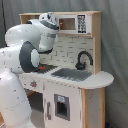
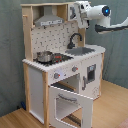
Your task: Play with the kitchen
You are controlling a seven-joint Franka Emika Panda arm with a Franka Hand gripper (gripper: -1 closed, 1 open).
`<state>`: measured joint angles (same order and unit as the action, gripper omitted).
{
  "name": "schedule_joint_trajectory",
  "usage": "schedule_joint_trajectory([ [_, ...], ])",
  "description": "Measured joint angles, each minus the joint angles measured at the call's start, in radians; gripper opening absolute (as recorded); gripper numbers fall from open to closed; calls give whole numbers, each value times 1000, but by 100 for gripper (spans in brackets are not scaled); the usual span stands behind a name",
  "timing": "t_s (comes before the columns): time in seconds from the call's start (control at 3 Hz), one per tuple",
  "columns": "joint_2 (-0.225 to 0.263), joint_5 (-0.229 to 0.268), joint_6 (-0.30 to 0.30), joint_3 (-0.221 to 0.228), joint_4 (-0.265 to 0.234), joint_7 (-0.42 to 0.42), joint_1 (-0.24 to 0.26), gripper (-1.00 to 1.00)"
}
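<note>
Kitchen (image 2: pixel 60 70), a tall play set of pale wood and white panels, standing on the wooden floor (image 2: pixel 112 107) with its oven door (image 2: pixel 70 102) swung open below the stove (image 2: pixel 55 59), on which a metal pot (image 2: pixel 44 56) rests. Arm (image 1: pixel 27 55) raised beside the kitchen's upper shelf (image 2: pixel 70 10); whether the tool is released or clenched cannot be told. Likely hazard: a downward sweep could strike the black faucet (image 1: pixel 83 59) or clip the open door, which projects from the kitchen's front.

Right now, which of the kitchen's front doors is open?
The large white oven door under the stove, swung outward; the narrower windowed door beside it is shut.
</note>
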<state>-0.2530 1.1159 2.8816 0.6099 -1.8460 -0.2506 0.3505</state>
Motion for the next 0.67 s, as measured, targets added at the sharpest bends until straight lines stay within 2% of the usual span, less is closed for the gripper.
schedule_joint_trajectory([
  [0.33,78,5,-11,25,56,-1,7,-100],
  [0.67,3,25,-68,22,57,-36,9,-100],
])
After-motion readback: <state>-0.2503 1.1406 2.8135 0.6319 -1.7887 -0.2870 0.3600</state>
